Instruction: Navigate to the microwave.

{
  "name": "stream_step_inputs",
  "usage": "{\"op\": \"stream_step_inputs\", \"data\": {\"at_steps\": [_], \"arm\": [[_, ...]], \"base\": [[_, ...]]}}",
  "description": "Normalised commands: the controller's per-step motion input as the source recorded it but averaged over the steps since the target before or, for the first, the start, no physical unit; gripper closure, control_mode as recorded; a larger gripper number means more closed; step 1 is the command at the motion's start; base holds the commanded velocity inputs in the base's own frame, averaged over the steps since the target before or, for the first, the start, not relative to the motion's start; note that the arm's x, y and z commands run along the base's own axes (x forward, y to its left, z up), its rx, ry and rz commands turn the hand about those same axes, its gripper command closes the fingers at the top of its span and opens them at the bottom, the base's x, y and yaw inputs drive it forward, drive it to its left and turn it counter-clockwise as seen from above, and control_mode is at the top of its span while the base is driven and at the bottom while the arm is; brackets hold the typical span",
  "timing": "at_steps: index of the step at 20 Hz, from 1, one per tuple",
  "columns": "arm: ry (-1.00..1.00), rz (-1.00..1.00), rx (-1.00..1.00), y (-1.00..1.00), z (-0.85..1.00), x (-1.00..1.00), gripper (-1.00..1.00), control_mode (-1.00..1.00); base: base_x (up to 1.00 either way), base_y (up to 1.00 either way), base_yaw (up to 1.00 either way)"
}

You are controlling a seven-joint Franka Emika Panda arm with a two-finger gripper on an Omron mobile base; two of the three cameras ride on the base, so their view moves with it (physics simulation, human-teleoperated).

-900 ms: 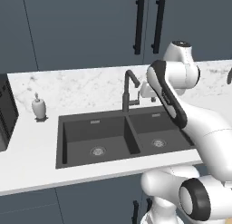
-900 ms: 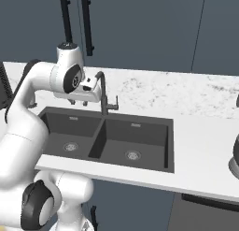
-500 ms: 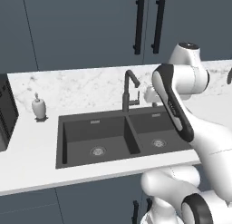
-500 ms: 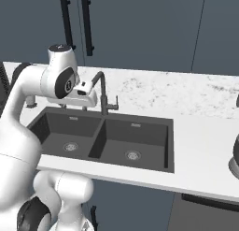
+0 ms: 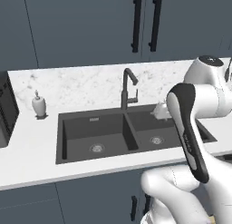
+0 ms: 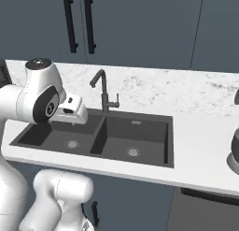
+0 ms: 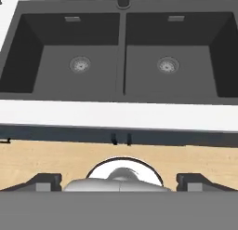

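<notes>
faucet (image 5: 128, 88) rising behind open sink basins (image 5: 131, 133)

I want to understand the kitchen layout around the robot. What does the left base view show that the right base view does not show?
Left base view alone: a soap dispenser on the counter left of the sink, and a dark appliance edge at the far left. Right base view alone: a dark rounded object at the right edge. Both share the double-basin sink, the black faucet, the marble counter and the cabinet handles.

Faucet (image 5: 128, 87) stands behind the sink (image 5: 81, 132); soap dispenser (image 5: 39, 104) to its left.
</notes>
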Motion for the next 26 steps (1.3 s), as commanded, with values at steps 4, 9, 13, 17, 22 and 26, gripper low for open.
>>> {"op": "stream_step_inputs", "data": {"at_steps": [4, 9, 13, 17, 22, 26], "arm": [[0.00, 0.00, 0.00, 0.00, 0.00, 0.00, -1.00, 1.00], [0.00, 0.00, 0.00, 0.00, 0.00, 0.00, -1.00, 1.00], [0.00, 0.00, 0.00, 0.00, 0.00, 0.00, -1.00, 1.00], [0.00, 0.00, 0.00, 0.00, 0.00, 0.00, -1.00, 1.00], [0.00, 0.00, 0.00, 0.00, 0.00, 0.00, -1.00, 1.00], [0.00, 0.00, 0.00, 0.00, 0.00, 0.00, -1.00, 1.00]], "base": [[-1.00, 0.29, -0.08], [-0.74, 0.85, -0.05], [-0.12, 1.00, 0.00], [-0.12, 1.00, 0.00], [-0.38, 1.00, 0.14], [-0.16, 1.00, 0.44]]}}
